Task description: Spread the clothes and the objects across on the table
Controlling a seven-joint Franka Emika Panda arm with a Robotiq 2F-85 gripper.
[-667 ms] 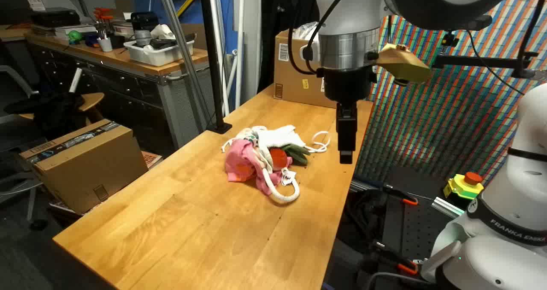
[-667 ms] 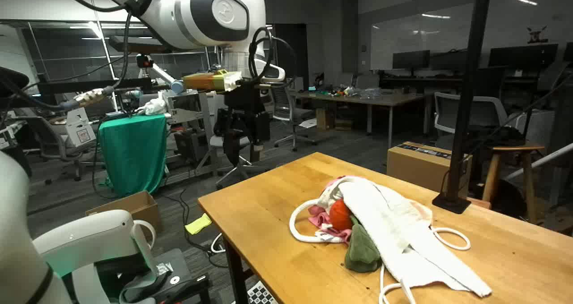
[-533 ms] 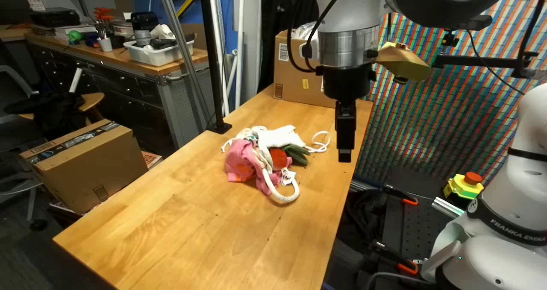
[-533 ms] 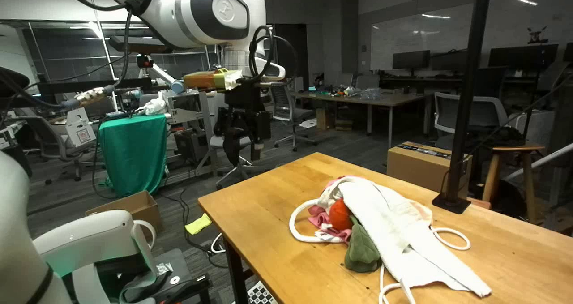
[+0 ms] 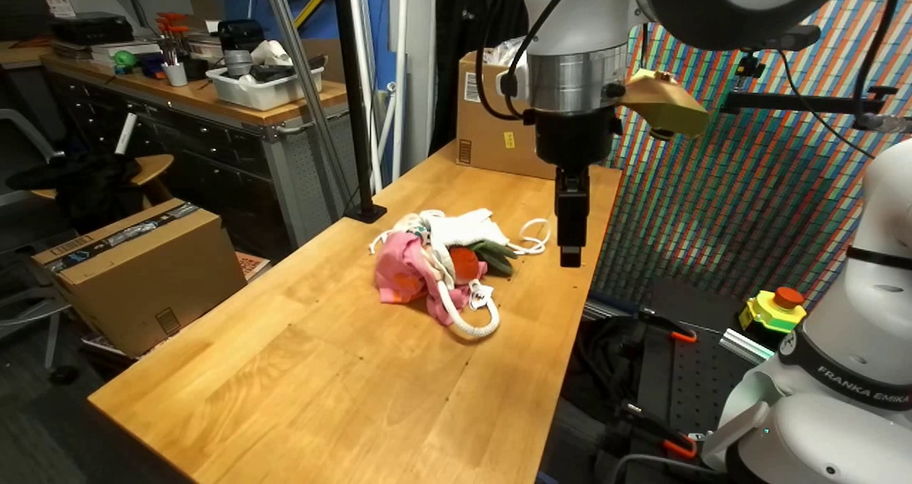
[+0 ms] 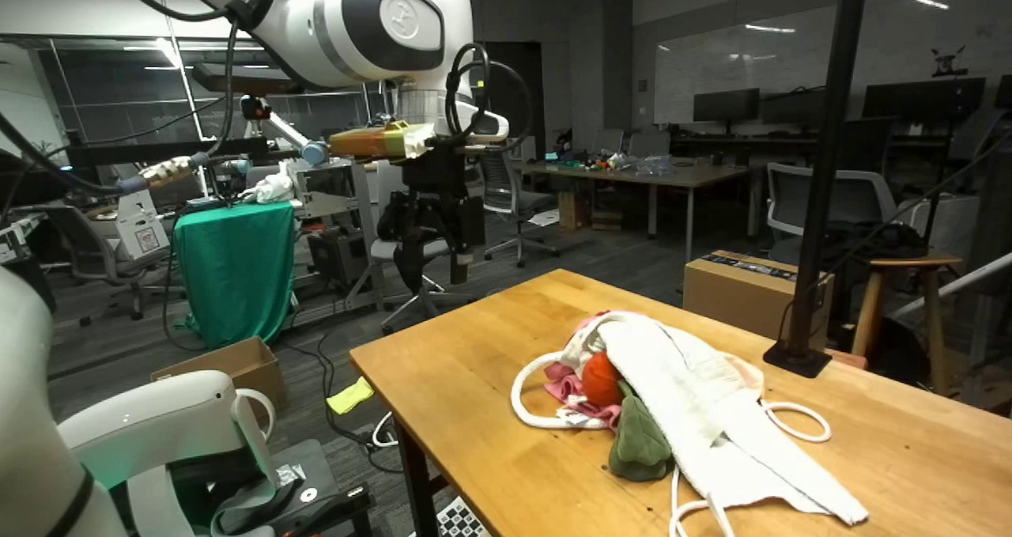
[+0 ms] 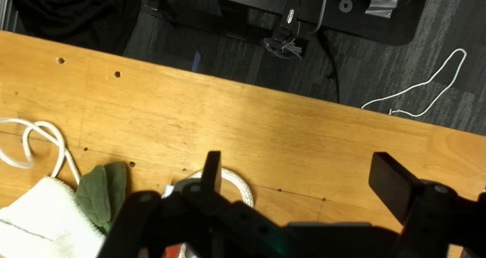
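Along the bench [image 5: 320, 384] you have one tight heap [image 5: 442, 266], everything bunched up together. Up above, off to one side, there's your arm [image 6: 395, 31]. Tall and black, the post [image 6: 825, 165] rises at the bench's edge in both exterior views, and in an exterior view the box [image 5: 491, 138], brown card, stands at the far end. Into the heap now! The white cloth [image 6: 680, 395] drapes over part of it, one long end running out onto the bench. Next to that you've got the pink cloth [image 5: 399, 263], crumpled, orange patches showing. Out of it all bends the rope [image 5: 477, 332], thick and white. And your fingers [image 7: 395, 185]? Wide apart, up in the air, well clear of the heap, bench showing between them in the wrist view. Thinner stuff: the cord [image 7: 62, 149], looping just beside the white cloth. Your green piece [image 6: 639, 438], leaf-shaped, lies against that cloth's edge; the red piece [image 6: 601, 379], rounded, sits between green and pink. Smallest of all, you can spot a white scrap [image 5: 481, 295] with dark marks, right by the rope.
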